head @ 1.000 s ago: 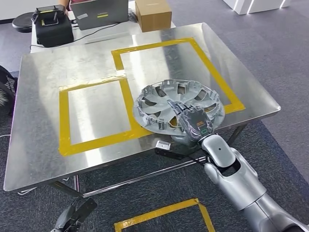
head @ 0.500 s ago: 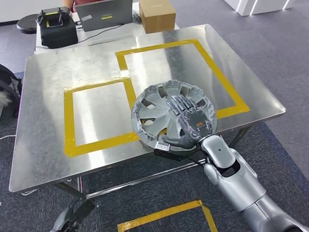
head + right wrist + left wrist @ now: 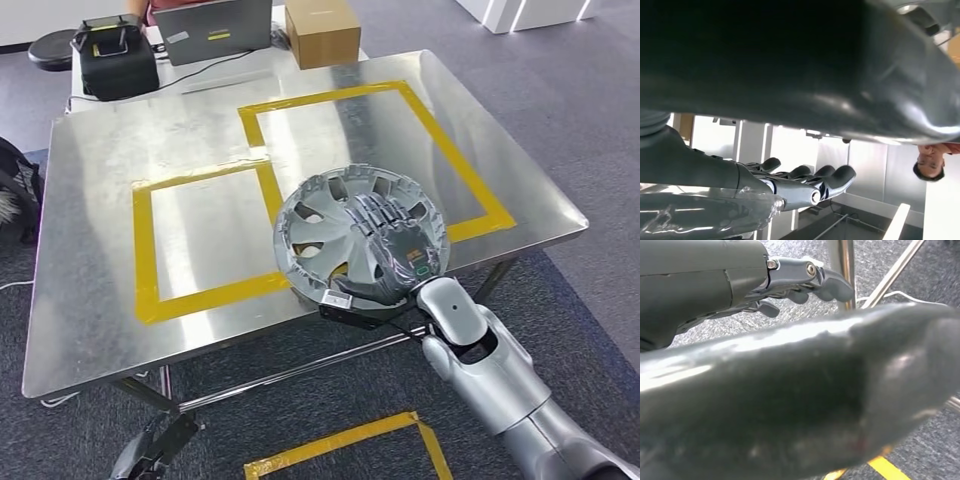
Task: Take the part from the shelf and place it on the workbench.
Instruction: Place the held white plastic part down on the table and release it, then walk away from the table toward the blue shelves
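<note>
The picking-up step is under way: the right hand (image 3: pixel 396 258) holds the wheel cover (image 3: pixel 361 238) over the near right edge of the metal table (image 3: pixel 90 250), straddling the yellow tape (image 3: pixel 204 293), and next should lift it higher.

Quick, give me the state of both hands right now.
Left hand: holding nothing, hanging low beside the table; whether open or closed cannot be told.
Right hand: holding the round silver plastic hubcap over the metal workbench's near edge.
</note>
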